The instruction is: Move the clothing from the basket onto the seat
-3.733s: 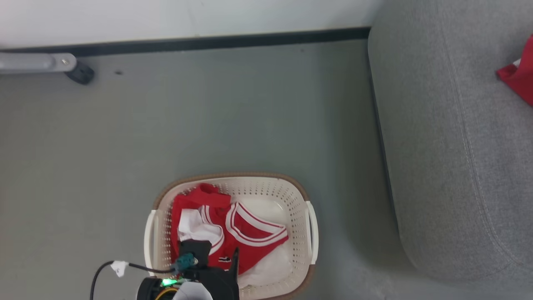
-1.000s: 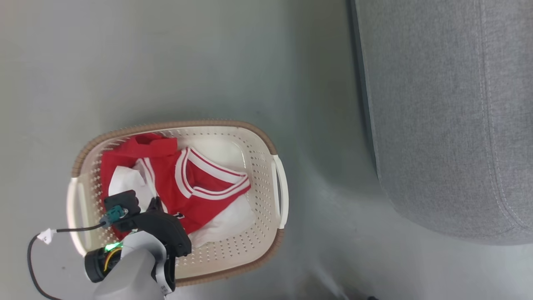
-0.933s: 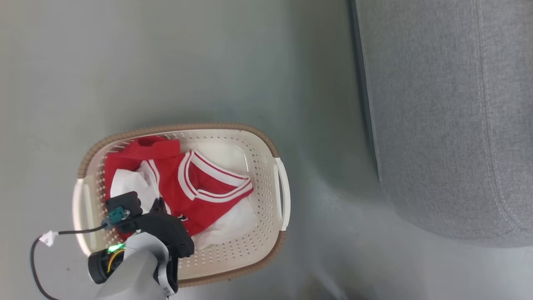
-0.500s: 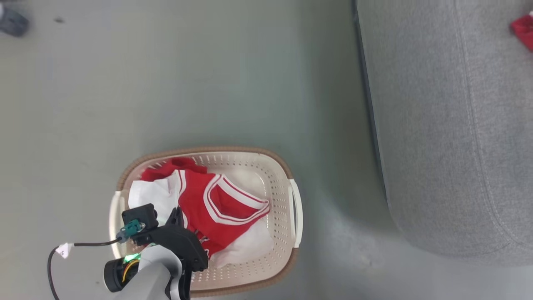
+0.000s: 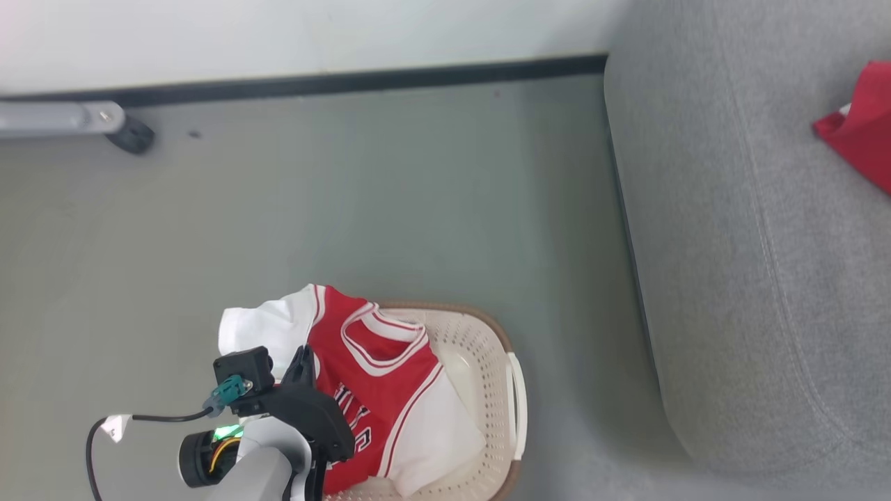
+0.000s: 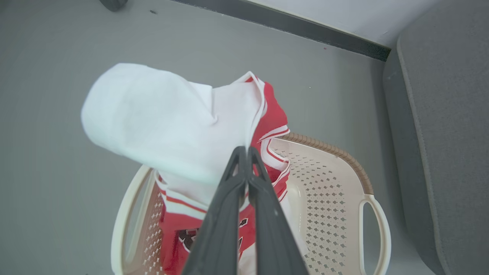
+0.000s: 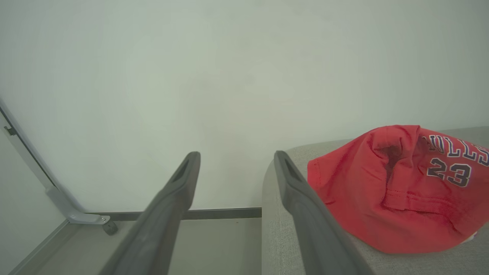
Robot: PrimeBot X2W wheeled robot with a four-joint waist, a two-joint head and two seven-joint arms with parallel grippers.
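Floor (image 5: 348,209): plain grey, smooth, runs up to black baseboard (image 5: 348,82) at wall. Basket (image 5: 480,355) sits right on floor, near seat (image 5: 752,292), strip of bare floor between them. Seat stands on same floor, long edge facing basket's handle side. Red clothing (image 5: 860,136) lies on seat cushion, well apart from basket. Grey metal leg (image 5: 56,118) with black caster (image 5: 132,136) parked by wall.
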